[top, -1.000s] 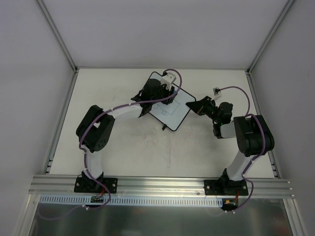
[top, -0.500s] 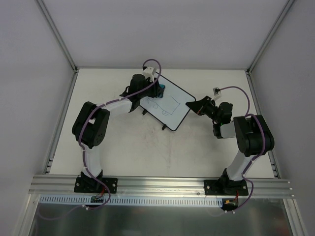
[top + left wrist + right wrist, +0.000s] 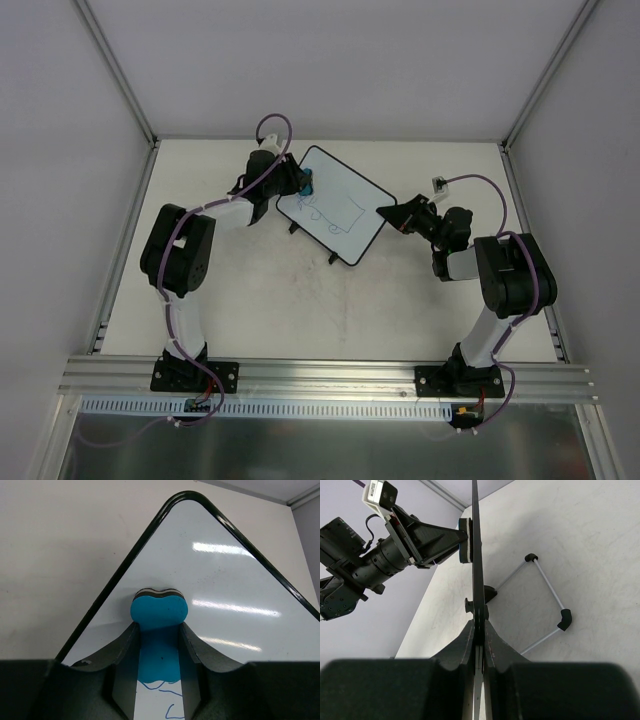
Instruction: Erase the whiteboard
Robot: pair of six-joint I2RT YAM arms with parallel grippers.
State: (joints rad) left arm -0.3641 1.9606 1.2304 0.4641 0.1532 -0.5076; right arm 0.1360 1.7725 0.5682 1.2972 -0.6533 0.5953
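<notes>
Eraser [image 3: 159,611] slid to whiteboard [image 3: 335,205] corner | left jaws grip it | right jaws clamp rim

The left arm [image 3: 180,250] bends at the elbow and stretches its forearm out toward the far side. Its end effector [image 3: 159,630] is clamped on the blue eraser [image 3: 159,611], holding it against the whiteboard [image 3: 350,225]. The right arm [image 3: 510,275] folds tightly, forearm angled leftward. Its end effector [image 3: 479,625] pinches the whiteboard's right edge between closed fingers.
</notes>
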